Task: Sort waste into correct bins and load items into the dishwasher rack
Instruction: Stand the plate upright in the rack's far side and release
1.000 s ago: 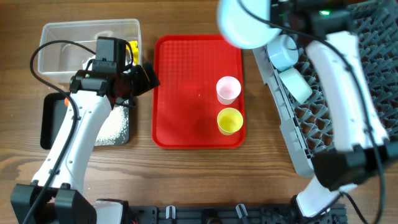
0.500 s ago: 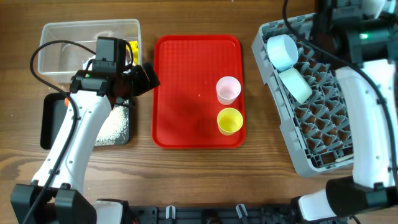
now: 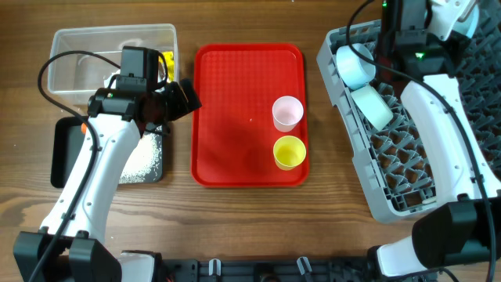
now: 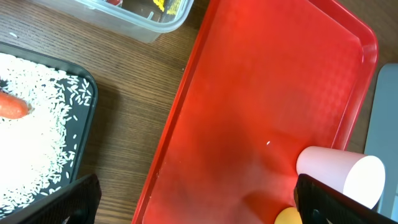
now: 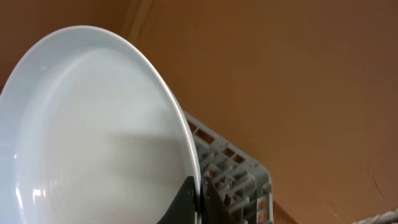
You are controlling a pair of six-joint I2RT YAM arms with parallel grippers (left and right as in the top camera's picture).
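Note:
My right gripper (image 5: 198,202) is shut on the rim of the pale blue plate (image 5: 93,137) and holds it on edge above the far end of the grey dishwasher rack (image 3: 407,164). The rack also shows in the right wrist view (image 5: 239,180). Two pale blue bowls (image 3: 354,64) (image 3: 372,107) lie in the rack's left side. The pink cup (image 3: 287,112) and the yellow cup (image 3: 290,151) stand on the red tray (image 3: 235,117). My left gripper (image 4: 205,205) is open and empty above the tray's left edge.
The clear tub (image 3: 78,55) at the back left holds a yellow wrapper (image 3: 167,61). The black tray (image 3: 63,157) in front of it holds white rice (image 4: 37,143) and the orange carrot (image 4: 12,106). My left arm (image 3: 109,157) lies over both.
My right arm has carried the plate from above the red tray's back right corner to the far end of the rack. My left arm has not moved.

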